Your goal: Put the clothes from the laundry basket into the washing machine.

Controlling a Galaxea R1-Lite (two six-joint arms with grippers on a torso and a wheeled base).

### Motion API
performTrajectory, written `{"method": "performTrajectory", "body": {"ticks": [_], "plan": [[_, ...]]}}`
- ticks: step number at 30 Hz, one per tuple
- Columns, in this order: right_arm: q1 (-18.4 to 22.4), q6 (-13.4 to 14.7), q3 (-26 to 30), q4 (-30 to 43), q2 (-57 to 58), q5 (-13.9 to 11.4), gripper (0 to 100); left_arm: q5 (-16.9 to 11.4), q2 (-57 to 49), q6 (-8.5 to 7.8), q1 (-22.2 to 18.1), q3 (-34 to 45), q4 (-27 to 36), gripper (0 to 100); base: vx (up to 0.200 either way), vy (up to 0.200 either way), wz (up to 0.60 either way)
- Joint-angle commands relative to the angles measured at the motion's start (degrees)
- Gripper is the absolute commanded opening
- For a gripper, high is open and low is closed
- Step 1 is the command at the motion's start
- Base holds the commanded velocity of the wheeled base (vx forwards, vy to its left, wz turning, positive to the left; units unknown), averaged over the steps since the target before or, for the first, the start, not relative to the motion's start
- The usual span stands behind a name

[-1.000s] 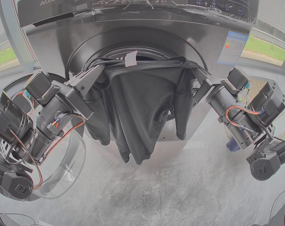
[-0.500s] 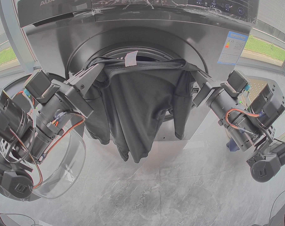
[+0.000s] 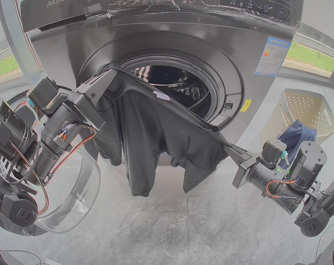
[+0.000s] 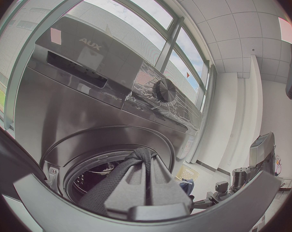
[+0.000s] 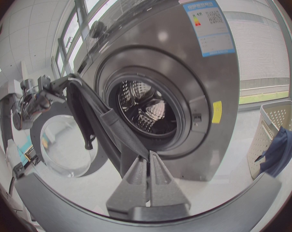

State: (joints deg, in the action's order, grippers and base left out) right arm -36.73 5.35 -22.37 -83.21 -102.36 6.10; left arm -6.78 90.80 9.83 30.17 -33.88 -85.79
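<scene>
The black garment (image 3: pixel 152 129) hangs stretched before the open drum (image 3: pixel 174 81) of the washing machine (image 3: pixel 196 37), one end clamped in the left jaws at the rim, the other in the right jaws lower, toward the laundry basket (image 3: pixel 275 120).

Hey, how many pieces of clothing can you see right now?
2. A black garment stretched between the left gripper and the right gripper before the washing machine, and a blue garment draped over the laundry basket rim. More may lie hidden inside.

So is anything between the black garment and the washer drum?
Nothing visible. The door hangs open to the left, and the garment is stretched between left gripper and right gripper before the drum mouth.
</scene>
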Motion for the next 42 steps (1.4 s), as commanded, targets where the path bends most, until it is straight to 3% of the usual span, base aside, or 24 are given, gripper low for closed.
{"method": "performTrajectory", "body": {"ticks": [1, 8, 42], "plan": [[1.49, -0.78, 5.06, 0.16, -1.61, -1.09, 0, 0.10, 0.08, 0.02, -0.11, -0.14, -0.26, 0, 0.000, 0.000, 0.00], [2.72, -1.66, 6.90, -0.55, -3.81, -1.52, 0, 0.10, 0.26, 0.02, -0.03, -0.05, -0.26, 0, 0.000, 0.000, 0.00], [1.66, -1.13, 4.09, -0.90, -3.72, -1.79, 0, 0.01, 2.28, -0.07, 3.14, 2.41, -0.35, 0, 0.000, 0.000, 0.00]]}}
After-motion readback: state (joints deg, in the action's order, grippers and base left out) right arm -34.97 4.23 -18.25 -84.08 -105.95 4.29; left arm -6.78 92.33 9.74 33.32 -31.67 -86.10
